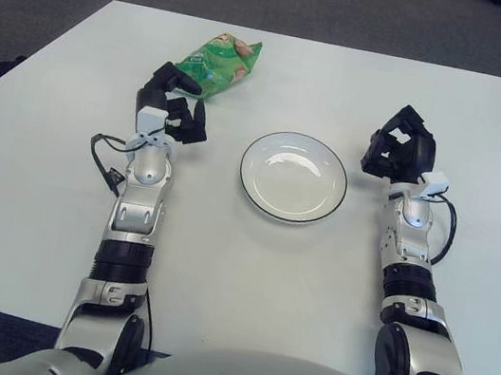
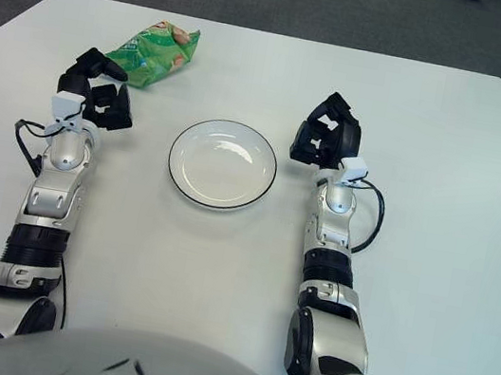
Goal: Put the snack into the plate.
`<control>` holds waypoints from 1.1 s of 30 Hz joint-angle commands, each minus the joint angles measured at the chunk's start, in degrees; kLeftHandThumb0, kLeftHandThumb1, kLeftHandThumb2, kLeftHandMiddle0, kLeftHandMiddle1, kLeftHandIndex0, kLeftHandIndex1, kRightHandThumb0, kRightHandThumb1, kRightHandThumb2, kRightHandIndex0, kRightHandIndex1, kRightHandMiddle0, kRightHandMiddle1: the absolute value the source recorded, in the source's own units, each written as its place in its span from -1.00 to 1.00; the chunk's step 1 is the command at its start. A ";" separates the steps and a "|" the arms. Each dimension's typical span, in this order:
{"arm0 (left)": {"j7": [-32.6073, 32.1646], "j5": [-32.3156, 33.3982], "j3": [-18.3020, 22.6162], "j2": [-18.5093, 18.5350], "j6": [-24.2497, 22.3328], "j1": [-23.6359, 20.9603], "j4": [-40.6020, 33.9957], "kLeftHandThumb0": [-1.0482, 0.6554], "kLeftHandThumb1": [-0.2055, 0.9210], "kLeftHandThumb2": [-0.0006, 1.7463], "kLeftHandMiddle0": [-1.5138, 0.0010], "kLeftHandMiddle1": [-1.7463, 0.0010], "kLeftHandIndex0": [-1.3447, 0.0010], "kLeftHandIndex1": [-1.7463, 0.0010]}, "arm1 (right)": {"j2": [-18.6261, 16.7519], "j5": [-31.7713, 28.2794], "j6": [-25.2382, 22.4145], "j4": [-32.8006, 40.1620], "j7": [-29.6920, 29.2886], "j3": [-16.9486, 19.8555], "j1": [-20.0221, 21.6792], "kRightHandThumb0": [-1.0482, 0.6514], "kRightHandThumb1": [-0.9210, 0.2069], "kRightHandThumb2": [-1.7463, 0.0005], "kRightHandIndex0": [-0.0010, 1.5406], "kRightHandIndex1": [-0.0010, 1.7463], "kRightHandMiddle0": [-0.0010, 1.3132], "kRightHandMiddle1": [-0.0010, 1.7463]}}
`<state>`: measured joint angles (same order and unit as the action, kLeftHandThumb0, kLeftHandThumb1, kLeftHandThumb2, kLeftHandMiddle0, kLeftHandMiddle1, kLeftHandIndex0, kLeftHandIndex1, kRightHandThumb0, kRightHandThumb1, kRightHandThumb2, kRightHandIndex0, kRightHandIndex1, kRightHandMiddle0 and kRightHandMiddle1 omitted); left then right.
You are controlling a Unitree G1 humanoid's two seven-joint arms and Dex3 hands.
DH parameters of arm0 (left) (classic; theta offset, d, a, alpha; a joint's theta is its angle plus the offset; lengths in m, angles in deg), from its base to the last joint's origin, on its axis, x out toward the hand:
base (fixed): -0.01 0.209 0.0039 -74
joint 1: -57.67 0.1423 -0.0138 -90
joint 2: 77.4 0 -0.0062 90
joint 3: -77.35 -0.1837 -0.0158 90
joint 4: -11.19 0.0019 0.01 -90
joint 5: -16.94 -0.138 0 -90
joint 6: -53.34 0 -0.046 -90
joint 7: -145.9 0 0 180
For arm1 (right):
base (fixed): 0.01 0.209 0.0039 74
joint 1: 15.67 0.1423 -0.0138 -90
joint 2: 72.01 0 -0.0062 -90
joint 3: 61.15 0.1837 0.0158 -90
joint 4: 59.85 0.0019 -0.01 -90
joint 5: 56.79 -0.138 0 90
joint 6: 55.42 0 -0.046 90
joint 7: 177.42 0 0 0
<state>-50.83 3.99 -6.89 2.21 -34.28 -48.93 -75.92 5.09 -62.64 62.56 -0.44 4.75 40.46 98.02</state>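
Observation:
A green snack bag (image 1: 218,65) lies on the white table, far left of centre. A white plate (image 1: 293,176) with a dark rim sits empty in the middle. My left hand (image 1: 174,103) is just in front of the bag's near end, fingers spread, one fingertip close to the bag's edge, holding nothing. My right hand (image 1: 399,147) shows to the right of the plate, fingers relaxed and empty.
The white table (image 1: 43,162) ends at a far edge just behind the bag, with grey carpet beyond. A black cable loops beside each forearm.

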 commanded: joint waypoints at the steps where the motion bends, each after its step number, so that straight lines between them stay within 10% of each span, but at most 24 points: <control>1: -1.39 -3.36 -0.83 2.89 4.03 -3.17 2.99 -0.35 -0.14 0.56 -0.64 -1.00 0.04 -1.00 | -1.01 0.13 -0.38 -3.40 -0.68 0.16 -7.79 -0.41 0.35 -0.73 0.69 1.00 0.14 1.00; 33: -5.98 -29.09 -13.39 19.22 5.09 -19.46 20.39 -0.35 -0.15 0.57 -0.64 -1.00 0.04 -1.00 | -1.07 0.12 0.32 -4.76 -0.63 -0.23 -7.60 -0.40 0.33 -0.71 0.71 1.00 0.12 1.00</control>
<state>-55.64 -23.03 -18.88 19.93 -29.24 -66.29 -57.33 5.19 -62.46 62.27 -0.57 4.29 40.04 98.06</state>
